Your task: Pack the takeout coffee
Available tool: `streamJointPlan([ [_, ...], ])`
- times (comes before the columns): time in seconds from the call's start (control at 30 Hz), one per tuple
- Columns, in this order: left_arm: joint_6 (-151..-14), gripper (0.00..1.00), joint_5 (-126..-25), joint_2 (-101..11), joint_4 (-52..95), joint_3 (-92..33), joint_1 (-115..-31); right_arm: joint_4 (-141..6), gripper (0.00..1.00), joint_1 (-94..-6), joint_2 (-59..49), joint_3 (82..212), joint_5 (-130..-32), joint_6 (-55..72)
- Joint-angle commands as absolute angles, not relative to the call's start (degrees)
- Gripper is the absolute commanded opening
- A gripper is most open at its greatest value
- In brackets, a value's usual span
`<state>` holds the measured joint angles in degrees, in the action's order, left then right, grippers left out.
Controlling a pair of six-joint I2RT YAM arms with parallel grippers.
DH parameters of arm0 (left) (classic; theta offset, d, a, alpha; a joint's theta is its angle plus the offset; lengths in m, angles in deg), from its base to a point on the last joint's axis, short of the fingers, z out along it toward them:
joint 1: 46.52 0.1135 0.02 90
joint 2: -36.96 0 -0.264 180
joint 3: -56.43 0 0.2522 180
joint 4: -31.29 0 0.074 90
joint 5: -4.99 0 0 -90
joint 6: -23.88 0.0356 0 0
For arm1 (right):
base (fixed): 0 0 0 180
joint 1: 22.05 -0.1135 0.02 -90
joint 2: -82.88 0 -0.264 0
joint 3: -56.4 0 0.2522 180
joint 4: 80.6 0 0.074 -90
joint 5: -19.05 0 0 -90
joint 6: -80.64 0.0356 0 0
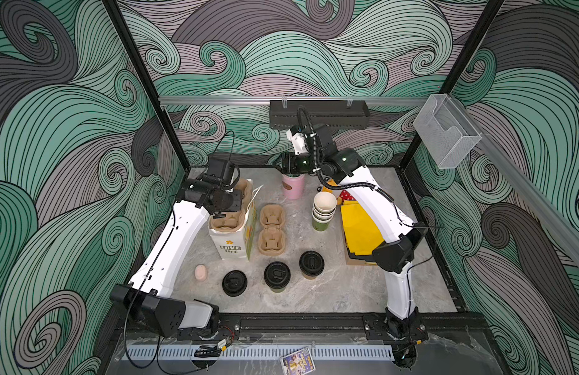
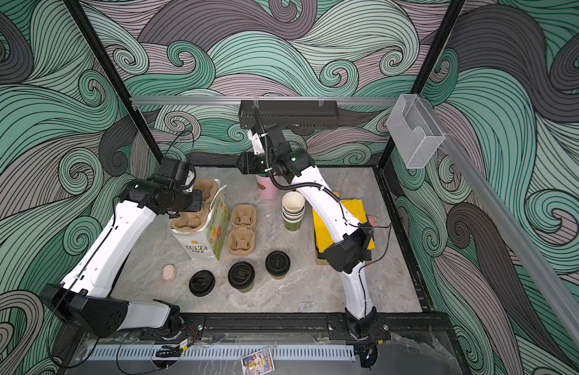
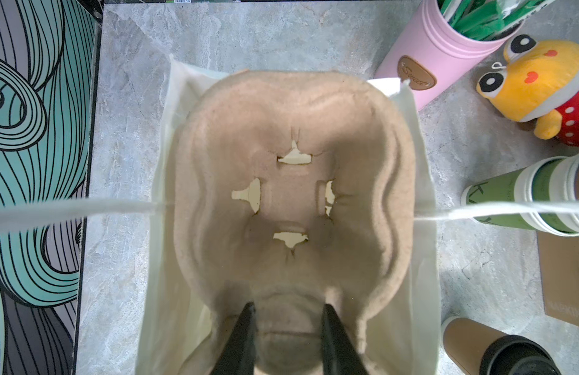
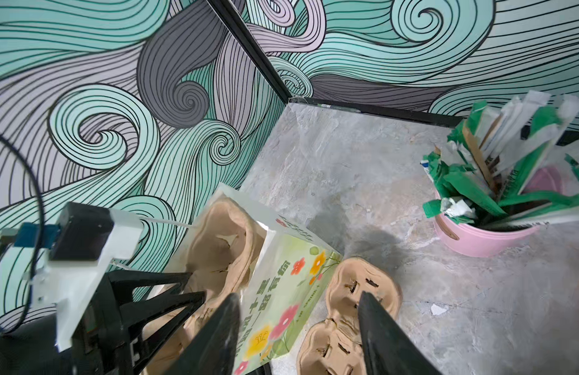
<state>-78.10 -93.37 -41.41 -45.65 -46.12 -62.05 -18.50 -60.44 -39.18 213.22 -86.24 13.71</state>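
Left gripper (image 3: 288, 306) is clasping a beige pulp tray (image 3: 294, 113), right gripper (image 4: 298, 295) gaping empty; 2 black-lidded paper cups (image 1: 277, 276), likely light and crushable, are needing gentle mid-wall holds.

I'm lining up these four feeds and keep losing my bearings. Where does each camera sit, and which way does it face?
Top views: high over the front of the table, facing down toward the back wall; left arm and right arm show whole.
Left wrist: over the bag, facing straight down into the tray; left gripper shows, closed on the tray's middle.
Right wrist: near the back, facing down toward the back-left corner; open right gripper shows, plus the left gripper.
Shared: both wrist views catch bag, tray and pink cup.
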Motion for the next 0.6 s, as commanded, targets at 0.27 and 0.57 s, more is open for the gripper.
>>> streamJointPlan([
  [0.27, -77.1, 0.05, -93.8, -40.0, -46.1, -45.6, -62.3, -18.8, 0.65, -62.3, -49.4, 218.3, -96.8, 16.8],
  [0.57, -77.2, 0.05, -93.8, -39.8, -45.8, -45.4, -62.3, -22.8, 0.69, -63.2, -50.1, 215.1, -98.2, 19.1],
])
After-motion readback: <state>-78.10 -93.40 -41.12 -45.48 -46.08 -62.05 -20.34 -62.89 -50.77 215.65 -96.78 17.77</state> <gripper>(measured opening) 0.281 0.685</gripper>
